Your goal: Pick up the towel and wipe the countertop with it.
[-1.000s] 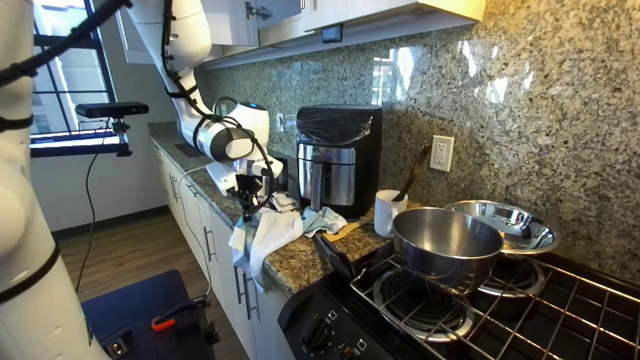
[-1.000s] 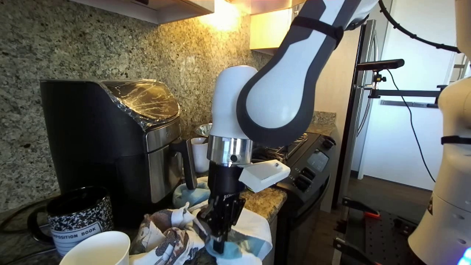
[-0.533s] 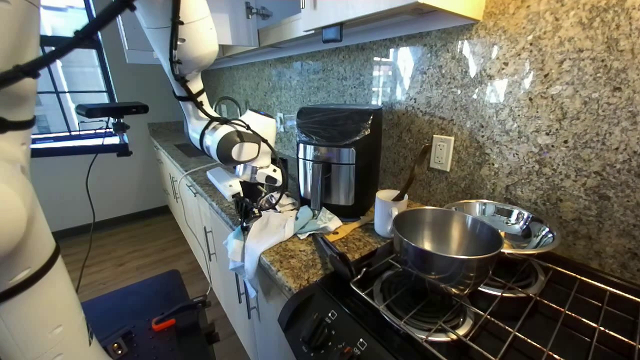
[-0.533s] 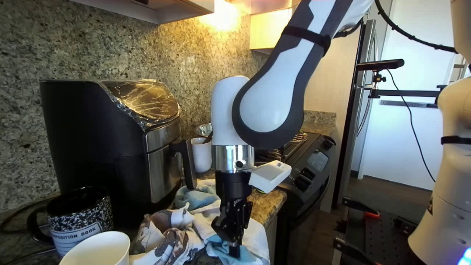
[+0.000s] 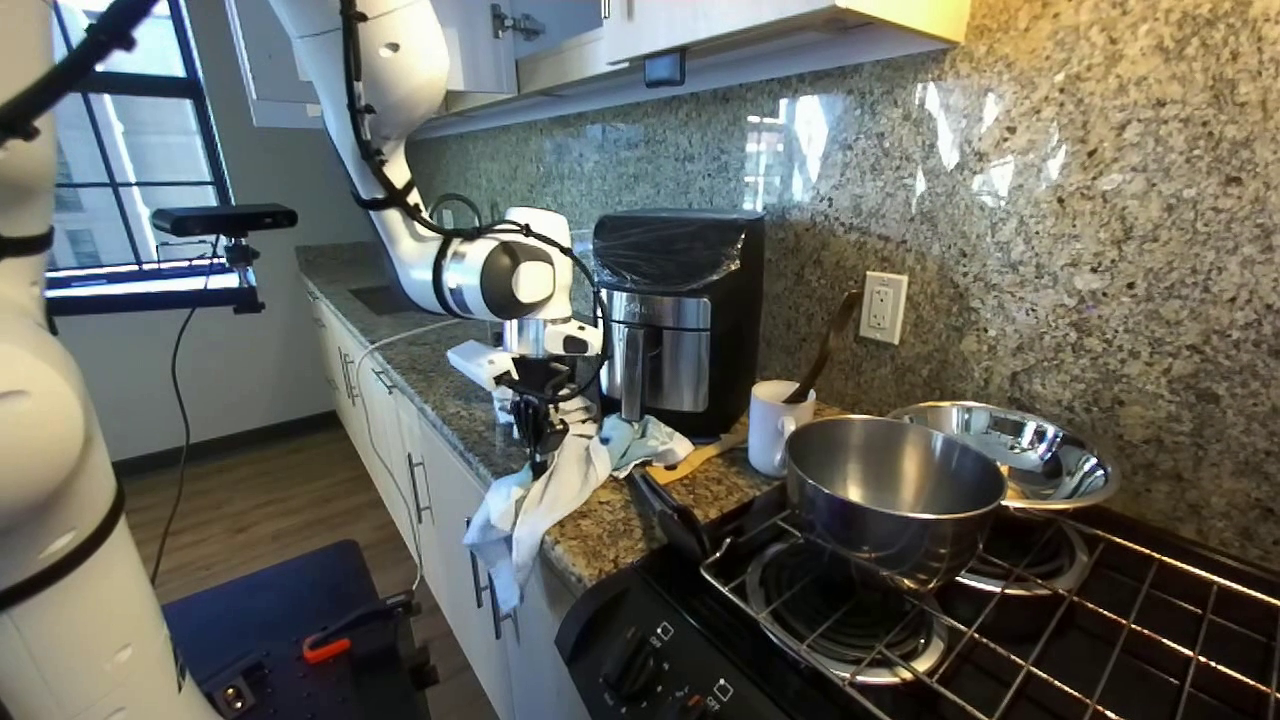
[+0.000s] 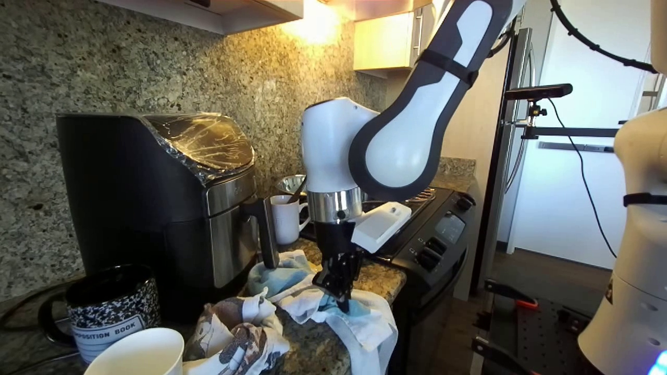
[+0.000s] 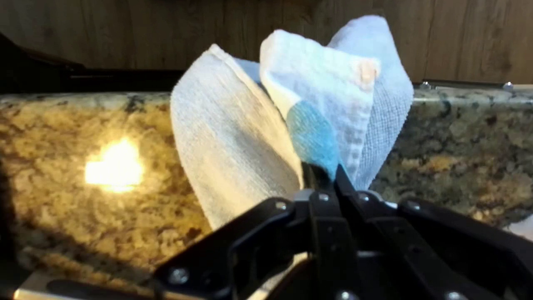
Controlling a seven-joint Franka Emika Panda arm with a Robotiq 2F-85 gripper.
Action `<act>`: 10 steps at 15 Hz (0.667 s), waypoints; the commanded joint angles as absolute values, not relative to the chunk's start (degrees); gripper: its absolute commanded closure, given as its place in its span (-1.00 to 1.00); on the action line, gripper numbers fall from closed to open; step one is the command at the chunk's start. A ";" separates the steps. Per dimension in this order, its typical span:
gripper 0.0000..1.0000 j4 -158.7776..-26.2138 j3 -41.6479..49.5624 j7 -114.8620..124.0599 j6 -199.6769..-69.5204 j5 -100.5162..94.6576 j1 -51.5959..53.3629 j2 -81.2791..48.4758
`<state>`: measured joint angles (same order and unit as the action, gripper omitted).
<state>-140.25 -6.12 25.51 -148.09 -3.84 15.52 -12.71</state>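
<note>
The white and blue towel [image 5: 548,492] lies on the granite countertop [image 5: 603,535] and hangs over its front edge. It also shows in an exterior view [image 6: 376,325] and in the wrist view [image 7: 233,141]. My gripper [image 5: 540,465] points down at the towel near the counter edge. In the wrist view the gripper [image 7: 331,173] is shut on a blue fold of the towel, which bunches up between the fingertips. In an exterior view the gripper [image 6: 342,306] holds the towel low, at or just above the counter; the exact contact is hidden.
A black air fryer [image 5: 680,320] stands behind the towel. A patterned cloth [image 6: 239,333], a speckled mug [image 6: 114,307] and a white cup [image 6: 140,354] are on the counter. A white mug [image 5: 775,430], the stove and a steel bowl [image 5: 890,490] are close by.
My gripper has moved along the counter toward the stove, dragging the towel with it. Bare counter now shows between the towel and the patterned cloth. The gripper stays shut on the towel.
</note>
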 commanded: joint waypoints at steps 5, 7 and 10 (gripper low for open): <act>0.95 -141.51 -3.97 31.89 -147.34 -7.30 13.85 -2.92; 0.95 -140.70 -3.81 33.48 -146.96 -9.79 12.85 -1.45; 0.95 -139.46 -4.07 35.28 -146.97 -12.54 10.91 0.15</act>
<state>-139.97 -3.73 32.43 -148.09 -9.56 12.57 -2.59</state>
